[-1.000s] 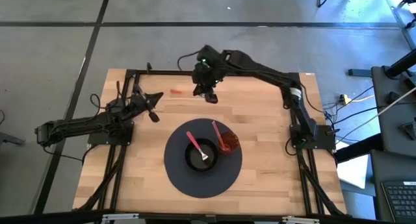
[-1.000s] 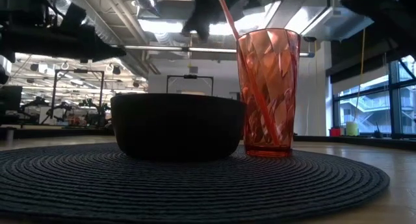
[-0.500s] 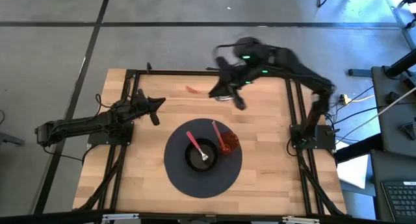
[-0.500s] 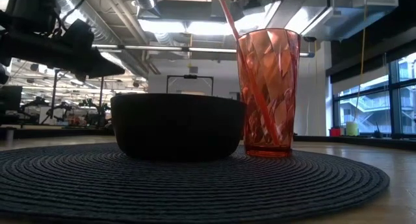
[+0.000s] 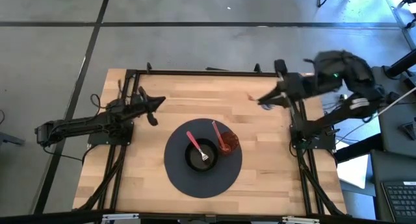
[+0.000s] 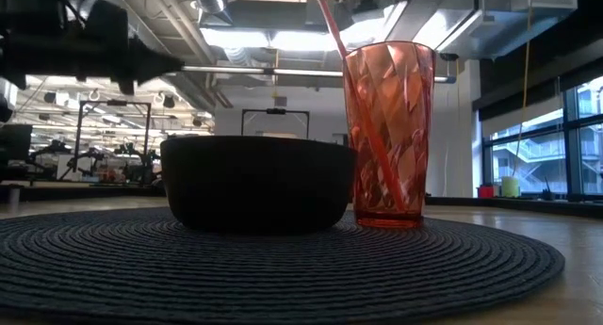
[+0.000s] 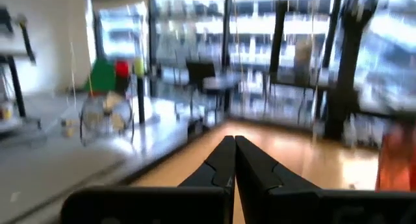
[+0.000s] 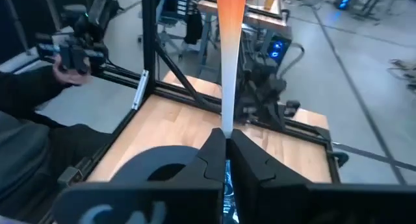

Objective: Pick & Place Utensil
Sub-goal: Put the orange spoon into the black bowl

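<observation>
High view, read from left to right, shows us first the left hand (image 5: 155,104), which hangs over the left part of the wooden surface (image 5: 143,165) with its fingers pressed together and nothing between them; in its own wrist view the two fingers meet in one line. We think this arm only waits.

Next comes the round dark placemat (image 5: 203,160) in the middle. On it stands the black bowl (image 5: 201,154) with a red-handled utensil (image 5: 195,146) lying inside, and just beside it the red cup (image 5: 228,143), which holds a thin red straw-like stick (image 5: 218,135).

Further to the right, the right hand (image 5: 264,101) is up above the far right part of the surface, well apart from the mat. It is closed on an orange utensil (image 8: 229,49); in the right wrist view the orange handle stands straight out from between the fingers.

We judge that the picking is done and the carrying step is in hand. The next move asks to bring this utensil to the place where it is to be lowered, we cannot tell which one.
</observation>
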Controlling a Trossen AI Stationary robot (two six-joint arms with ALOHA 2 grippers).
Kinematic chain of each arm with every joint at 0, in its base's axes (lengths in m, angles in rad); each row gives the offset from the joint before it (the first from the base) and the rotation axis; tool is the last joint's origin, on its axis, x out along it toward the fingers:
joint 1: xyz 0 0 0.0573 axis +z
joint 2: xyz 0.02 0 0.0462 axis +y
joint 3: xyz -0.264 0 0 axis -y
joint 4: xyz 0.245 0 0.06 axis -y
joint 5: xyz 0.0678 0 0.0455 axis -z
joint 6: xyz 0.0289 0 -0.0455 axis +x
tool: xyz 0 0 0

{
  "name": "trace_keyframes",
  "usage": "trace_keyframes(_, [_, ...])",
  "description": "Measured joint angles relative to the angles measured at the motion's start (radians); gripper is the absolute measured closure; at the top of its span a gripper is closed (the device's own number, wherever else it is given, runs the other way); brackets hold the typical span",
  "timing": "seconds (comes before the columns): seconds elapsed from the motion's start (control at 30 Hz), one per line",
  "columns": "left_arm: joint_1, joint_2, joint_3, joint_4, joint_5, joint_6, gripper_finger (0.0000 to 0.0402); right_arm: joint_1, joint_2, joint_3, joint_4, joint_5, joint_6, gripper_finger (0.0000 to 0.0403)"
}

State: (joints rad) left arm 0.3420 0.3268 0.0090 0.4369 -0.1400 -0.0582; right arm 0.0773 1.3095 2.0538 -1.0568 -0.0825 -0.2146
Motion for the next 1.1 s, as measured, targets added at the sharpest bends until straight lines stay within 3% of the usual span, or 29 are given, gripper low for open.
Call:
trace_keyframes(0.23, [0.0, 0.0, 0.0, 0.183, -0.022, -0.043, 0.0398, 0.093, -0.319, -0.471, 0.31, 0.056, 0.002, 0.0396])
trace_keyframes(0.57, [0.0, 0.001, 0.0, -0.042, 0.018, 0.023, 0.0398, 0.111, -0.684, -1.063, 0.656, 0.033, 0.057, 0.0396])
trace_keyframes(0.73, [0.0, 0.001, 0.0, -0.06, 0.011, -0.022, 0.0398, 0.111, -0.762, -1.266, 0.784, 0.021, 0.07, 0.0394])
trace_keyframes(0.83, [0.0, 0.001, 0.0, -0.066, 0.011, -0.017, 0.0398, 0.111, -0.794, -1.364, 0.889, -0.067, 0.062, 0.0393])
trace_keyframes(0.93, [0.0, 0.001, 0.0, -0.072, 0.011, 0.006, 0.0398, 0.111, -0.822, -1.428, 0.955, -0.153, 0.039, 0.0396])
trace_keyframes(1.1, [0.0, 0.001, 0.0, -0.077, 0.011, 0.018, 0.0398, 0.11, -0.851, -1.52, 1.05, -0.179, 0.022, 0.0396])
